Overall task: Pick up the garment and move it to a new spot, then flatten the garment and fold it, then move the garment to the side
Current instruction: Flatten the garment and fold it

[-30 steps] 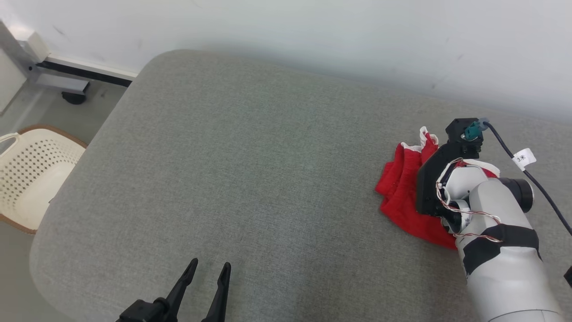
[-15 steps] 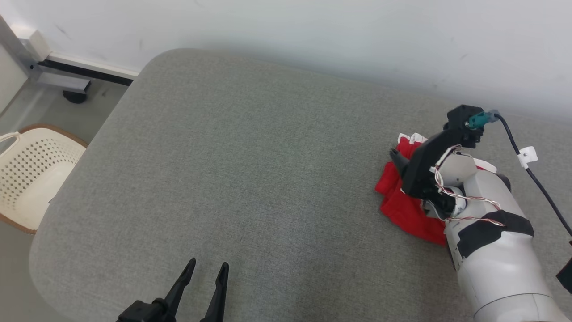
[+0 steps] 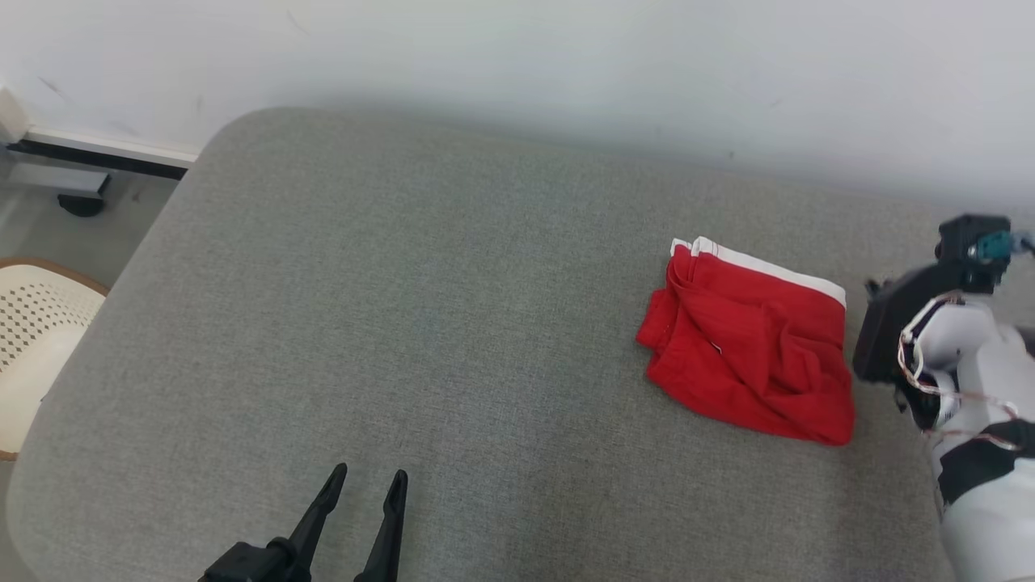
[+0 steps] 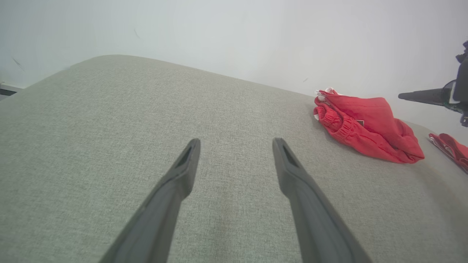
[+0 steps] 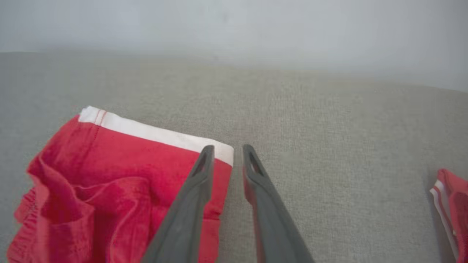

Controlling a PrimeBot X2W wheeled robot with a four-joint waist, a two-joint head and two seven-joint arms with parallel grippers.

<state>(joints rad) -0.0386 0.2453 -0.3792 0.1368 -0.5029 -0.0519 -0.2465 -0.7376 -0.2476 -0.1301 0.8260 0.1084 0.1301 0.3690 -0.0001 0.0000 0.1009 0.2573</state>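
Folded red garment (image 3: 748, 347) lies on the grey cushion's (image 3: 404, 283) right side; right gripper (image 5: 228, 151) just beside its white hem, 2 fingers slightly parted, empty; left gripper (image 3: 368, 485) wide, empty; best lift straight clear, no snagging.

pale forearm (image 3: 985, 525) with black band (image 3: 974, 469), twisted red-white wires (image 3: 912, 356), long dark tapered fingers (image 4: 172, 197)
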